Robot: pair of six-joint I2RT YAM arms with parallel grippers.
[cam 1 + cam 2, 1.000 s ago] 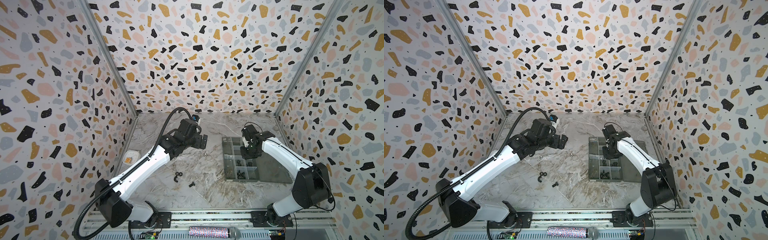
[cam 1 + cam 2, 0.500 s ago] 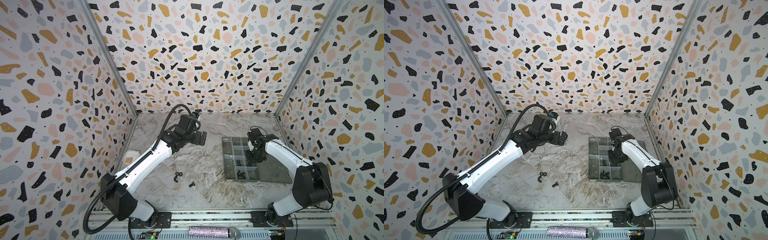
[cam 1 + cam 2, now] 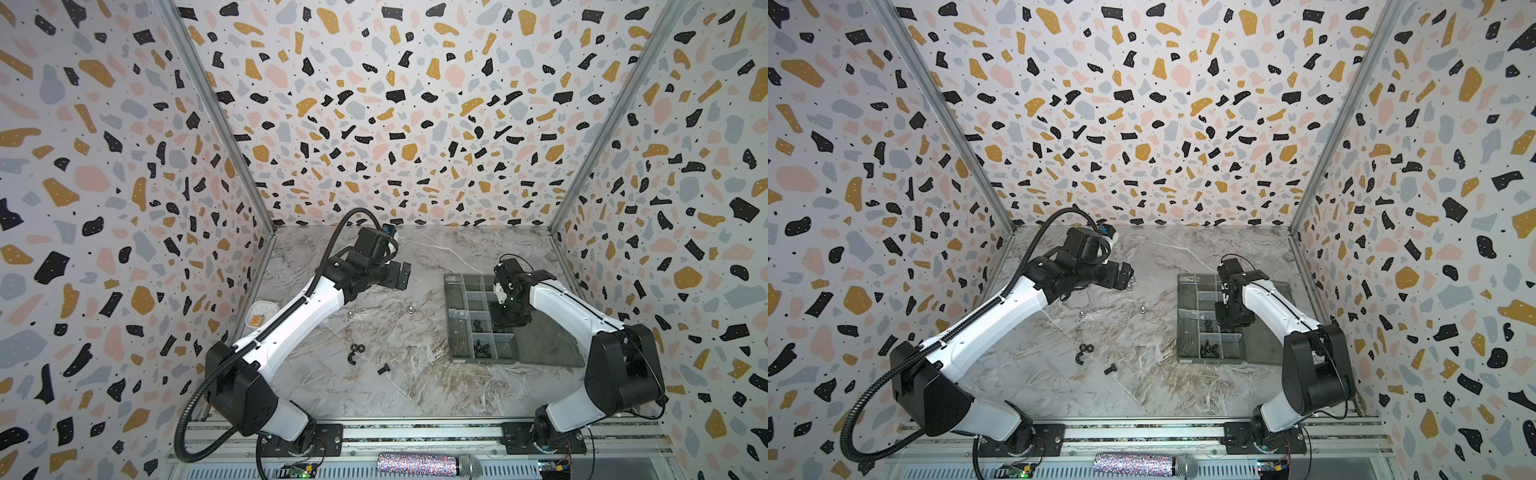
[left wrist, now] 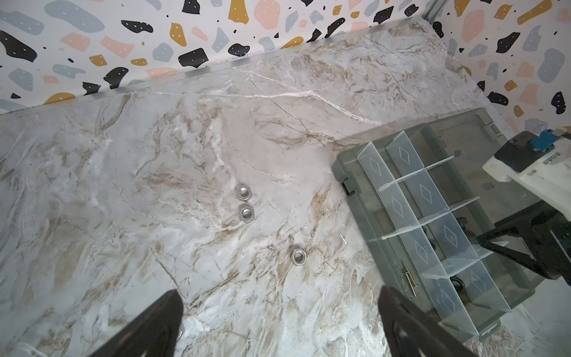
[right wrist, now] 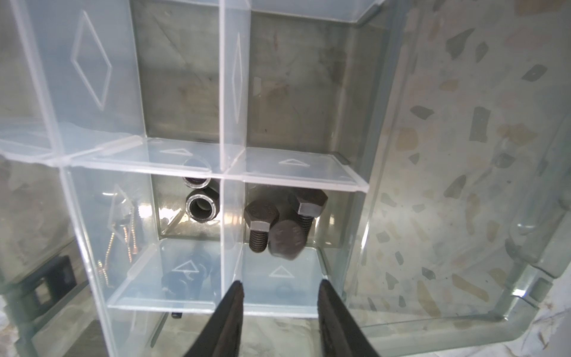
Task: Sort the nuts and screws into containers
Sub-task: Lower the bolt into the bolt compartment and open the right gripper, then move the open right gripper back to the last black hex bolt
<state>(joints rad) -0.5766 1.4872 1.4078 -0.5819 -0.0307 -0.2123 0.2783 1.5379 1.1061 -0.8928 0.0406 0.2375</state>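
Both top views: the left gripper [image 3: 400, 275] hangs above the marble table [image 3: 415, 395] toward the back wall, jaws wide apart and empty, probably lined up for the silver nuts [image 3: 410, 308] lying loose below it. The right gripper [image 3: 509, 318] points down into the organiser box [image 3: 455, 349], over the column of compartments nearest its open lid. A black nut [image 3: 358, 347], a winged piece [image 3: 353, 358] and a black bolt [image 3: 383, 368] lie clustered nearer the front, well apart from the box, so the sorting looks part done. Left wrist view: three silver nuts sit on bare marble, two just beside each other, the third apart and nearer the box; nothing lies between the spread fingers. Thin brass screws [image 4: 409, 279] rest in one outer compartment. Right wrist view: the jaws stand partly apart with nothing between them, above a compartment holding three black bolts [image 5: 262, 222]. One bolt is blurred, perhaps unsettled; I cannot tell. Black nuts [image 5: 200, 208] keep to the neighbouring compartment, with clear dividers separating the kinds.
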